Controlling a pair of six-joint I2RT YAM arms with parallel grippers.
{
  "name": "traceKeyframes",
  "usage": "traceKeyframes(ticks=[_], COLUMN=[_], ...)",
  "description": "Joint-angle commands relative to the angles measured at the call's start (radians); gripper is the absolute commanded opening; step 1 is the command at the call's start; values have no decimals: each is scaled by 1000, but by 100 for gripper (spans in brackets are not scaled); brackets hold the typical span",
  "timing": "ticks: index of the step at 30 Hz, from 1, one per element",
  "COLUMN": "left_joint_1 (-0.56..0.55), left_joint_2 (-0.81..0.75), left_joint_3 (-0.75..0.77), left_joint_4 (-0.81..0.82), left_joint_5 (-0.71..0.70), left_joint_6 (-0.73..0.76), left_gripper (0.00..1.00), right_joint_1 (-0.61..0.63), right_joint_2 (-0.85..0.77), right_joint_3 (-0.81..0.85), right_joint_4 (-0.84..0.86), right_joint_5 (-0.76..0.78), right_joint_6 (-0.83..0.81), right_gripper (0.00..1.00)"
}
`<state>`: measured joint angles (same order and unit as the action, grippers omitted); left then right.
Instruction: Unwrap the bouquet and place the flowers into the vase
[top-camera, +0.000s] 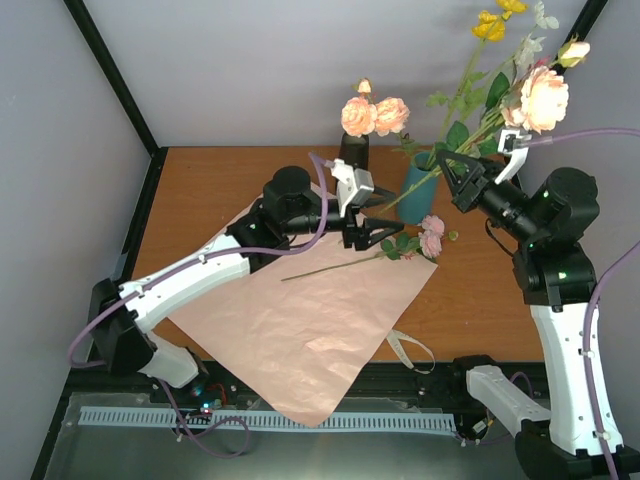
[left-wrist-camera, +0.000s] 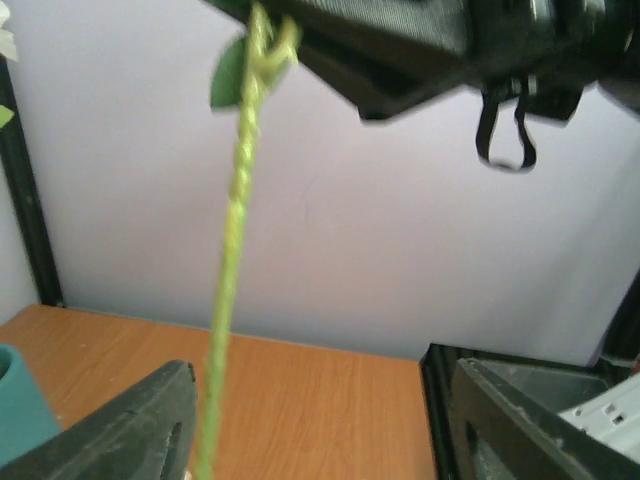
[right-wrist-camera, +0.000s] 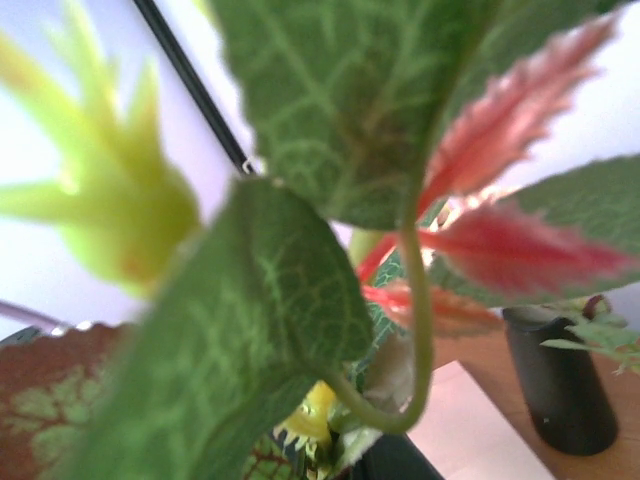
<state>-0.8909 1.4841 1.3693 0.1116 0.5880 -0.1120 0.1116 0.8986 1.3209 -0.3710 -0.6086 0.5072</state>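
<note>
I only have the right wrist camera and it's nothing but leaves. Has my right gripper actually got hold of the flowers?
Observer: Yes. From above, the right gripper is shut on the stems, and the flowers fan out above it.
Operator: Are the stems in the vase?
Observer: At least one isn't. The left wrist view shows a stem hanging between the fingers of the open left gripper, beside the teal vase.
Operator: Any flowers lying on the table?
Observer: One small pink flower lies on the flat pink paper, close to the left gripper.
</note>
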Motion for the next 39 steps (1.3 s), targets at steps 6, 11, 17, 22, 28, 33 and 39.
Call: traceKeyframes(ticks=[6, 11, 17, 22, 28, 33, 39], left_joint_1=[-7, -1, 4, 4, 4, 4, 4], left_joint_2=[-157, -218, -279, -300, -318, -333, -349], left_joint_3=[-125, -189, -268, -291, -313, -339, -363], left_joint_4=[-77, -124, -186, -238, -265, -265, -302], left_joint_5=[-225, -345, -445, -498, -507, -513, -528], left_joint_6=[106, 143, 178, 201, 211, 216, 220], left_gripper=[94, 99, 99, 99, 100, 99, 99], right_joint_1=[-4, -4, -4, -4, -4, -4, -4], right_joint_2=[108, 182, 282, 342, 429, 512, 611], right_joint_3=[181, 281, 459, 566, 698, 799, 896], right_joint_4=[-124, -169, -269, -276, -273, -248, -223], right_joint_5=[207, 316, 476, 601, 666, 677, 692], right_joint_6=[-145, -184, -281, -347, -391, -393, -391], right_gripper=[3, 3, 3, 3, 3, 3, 3])
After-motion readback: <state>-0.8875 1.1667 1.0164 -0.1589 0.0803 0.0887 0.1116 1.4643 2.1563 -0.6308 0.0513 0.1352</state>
